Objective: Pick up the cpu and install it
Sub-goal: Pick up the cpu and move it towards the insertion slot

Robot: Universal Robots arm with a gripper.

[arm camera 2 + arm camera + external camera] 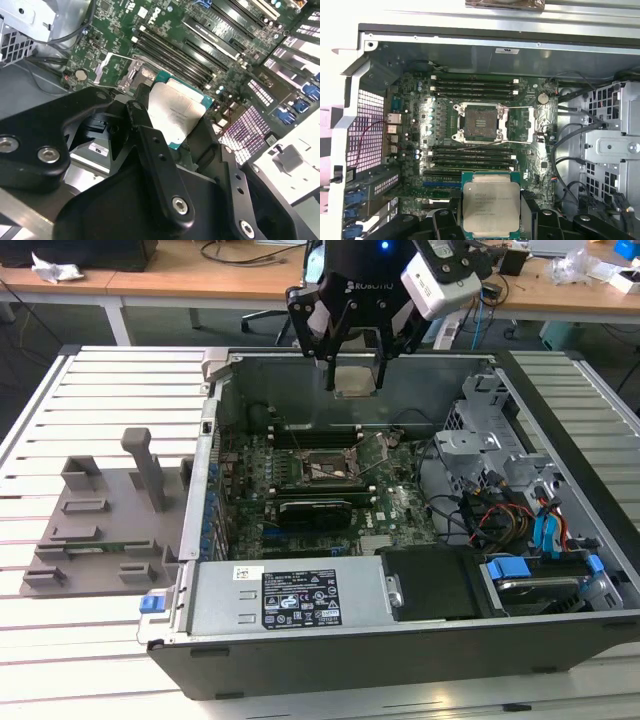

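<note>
Your gripper (356,376) is pinching the cpu (357,382) by two opposite edges. In the second wrist view a black finger (145,132) presses against one side of the chip (175,114), its metal top facing that camera. It is off every surface, held in the air over the open computer case (400,640).

What matters for you is where the socket (479,121) lies from the chip. In the first wrist view the cpu (491,202) sits square to the socket's frame, edges running parallel, so I judge little or no twist is called for. It is not over the socket, though: a bank of memory slots (470,159) lies between the two.

In the exterior view the chip hangs high, seen against the case's far wall. The socket (325,468) lies well below it, on the board (400,510), farther from that camera and a little toward the exterior view's left. The socket looks open, its contact field bare and a thin lever (381,447) standing up beside it.

Farther off, a grey fixture plate (100,530) lies on the table at the exterior view's left.
</note>
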